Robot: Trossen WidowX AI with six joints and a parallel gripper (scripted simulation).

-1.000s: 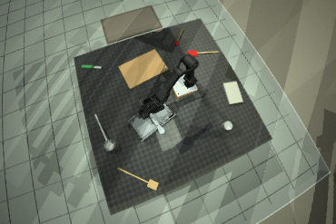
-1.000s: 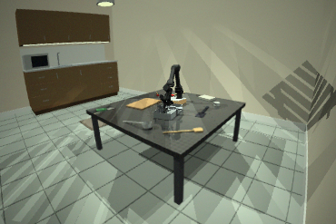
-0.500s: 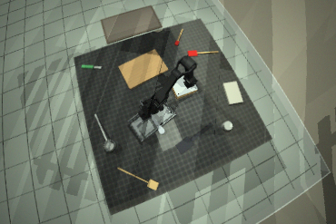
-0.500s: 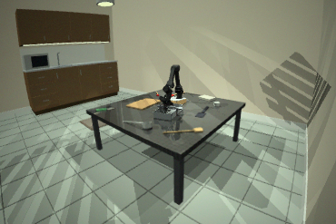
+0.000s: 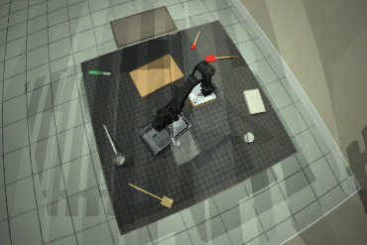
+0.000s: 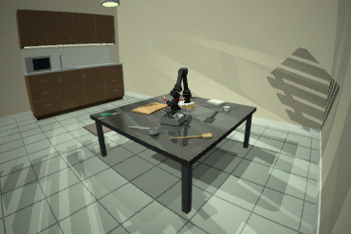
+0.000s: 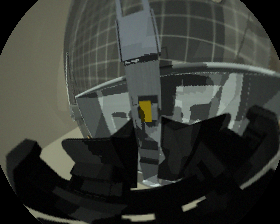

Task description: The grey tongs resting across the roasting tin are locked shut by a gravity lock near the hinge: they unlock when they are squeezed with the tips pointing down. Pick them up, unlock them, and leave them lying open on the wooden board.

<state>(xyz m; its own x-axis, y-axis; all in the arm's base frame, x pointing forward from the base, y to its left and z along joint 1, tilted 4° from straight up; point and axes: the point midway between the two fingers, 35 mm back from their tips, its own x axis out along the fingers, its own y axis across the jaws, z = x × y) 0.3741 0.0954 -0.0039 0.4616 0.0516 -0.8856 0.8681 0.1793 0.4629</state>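
In the wrist view, the black fingers are clamped on the grey tongs [image 7: 142,82], one on each side, near the stretch that carries a small yellow piece [image 7: 145,111] (the one bright spot against all that grey). The tongs lie across the roasting tin [image 5: 150,144] [image 6: 173,121] [image 7: 211,66], passing over its rim, and at the far end they split into two arms with a gap between them. From above, the robot arm [image 5: 184,93] [image 6: 183,78] reaches down over the tin, its gripper [image 5: 161,124] [image 6: 174,114] [image 7: 143,117] hiding part of it. The wooden board [image 5: 156,75] [image 6: 149,108] lies flat on the dark tabletop [image 5: 208,187] [image 6: 142,123], apart from the tin (the tongs are not on it). On the side of the tin away from the board, a long wooden tool with a squarish head [image 5: 167,201] [image 6: 207,135] lies near the table's edge, and a ladle-like utensil with a round bowl [image 5: 119,159] [image 6: 154,131] lies between that tool and the green-handled tool [image 5: 95,72] [image 6: 106,115]. A dark flat-bladed tool [image 5: 202,159] [image 6: 209,119] lies near the tin, with a small round pale container [image 5: 249,137] [image 6: 226,109] beyond its handle. Whether the lock is engaged, I cannot tell.
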